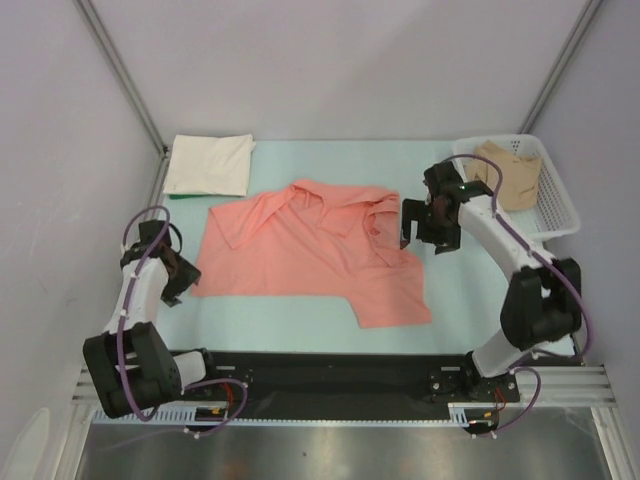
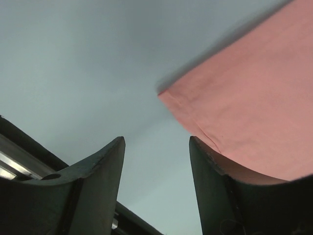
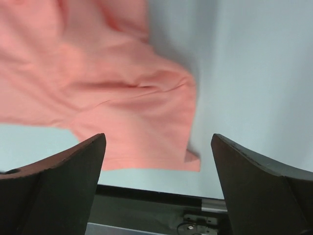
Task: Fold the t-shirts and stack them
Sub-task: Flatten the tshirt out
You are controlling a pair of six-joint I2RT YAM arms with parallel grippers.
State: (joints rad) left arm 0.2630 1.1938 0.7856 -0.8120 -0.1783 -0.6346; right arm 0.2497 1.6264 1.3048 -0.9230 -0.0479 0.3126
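- Landmark: salmon-pink t-shirt (image 1: 310,250), rumpled.
- My left gripper (image 2: 156,141): just beside its left edge, jaws apart, empty.
- My right gripper (image 3: 159,139): beside its right edge, jaws wide, empty.

One salmon-pink t-shirt (image 1: 310,255), one cream-white t-shirt (image 1: 210,165), one tan-beige t-shirt (image 1: 510,172), one mesh basket (image 1: 562,212), two hands: left hand (image 1: 180,284), right hand (image 1: 411,232)

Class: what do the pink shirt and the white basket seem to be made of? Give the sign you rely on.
Pink shirt: soft matte cloth, likely cotton; it wrinkles and shows a stitched hem. Basket: probably rigid white plastic; its walls are a moulded open mesh.
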